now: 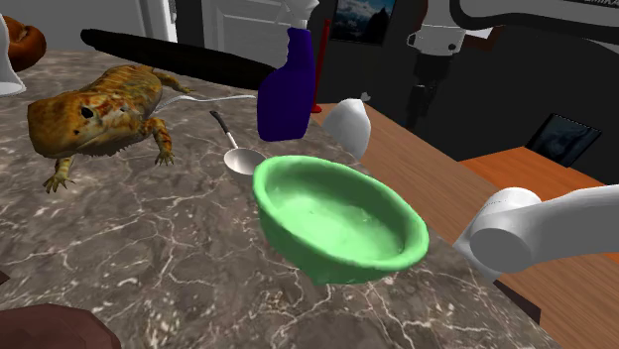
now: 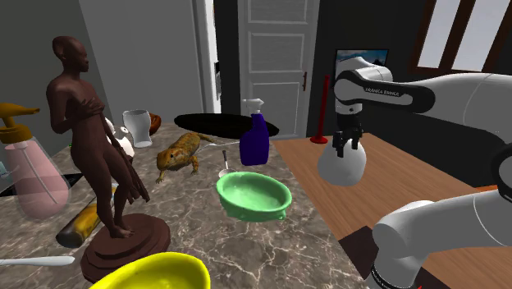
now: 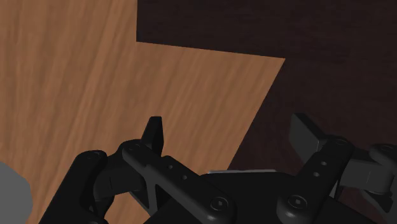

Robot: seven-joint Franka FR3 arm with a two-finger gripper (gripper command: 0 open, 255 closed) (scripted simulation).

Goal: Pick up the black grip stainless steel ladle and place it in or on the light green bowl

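Light, stiff and probably slick, the ladle (image 1: 238,155) beside the green bowl (image 1: 337,223) is best pinched on its black handle (image 1: 220,127) by the wide-open, empty gripper (image 3: 229,127).

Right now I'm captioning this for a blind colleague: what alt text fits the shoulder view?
A light green bowl sits on a marble tabletop, with a black-handled metal ladle lying just beyond it. An orange-brown lizard figure and a dark blue spray bottle stand farther back.
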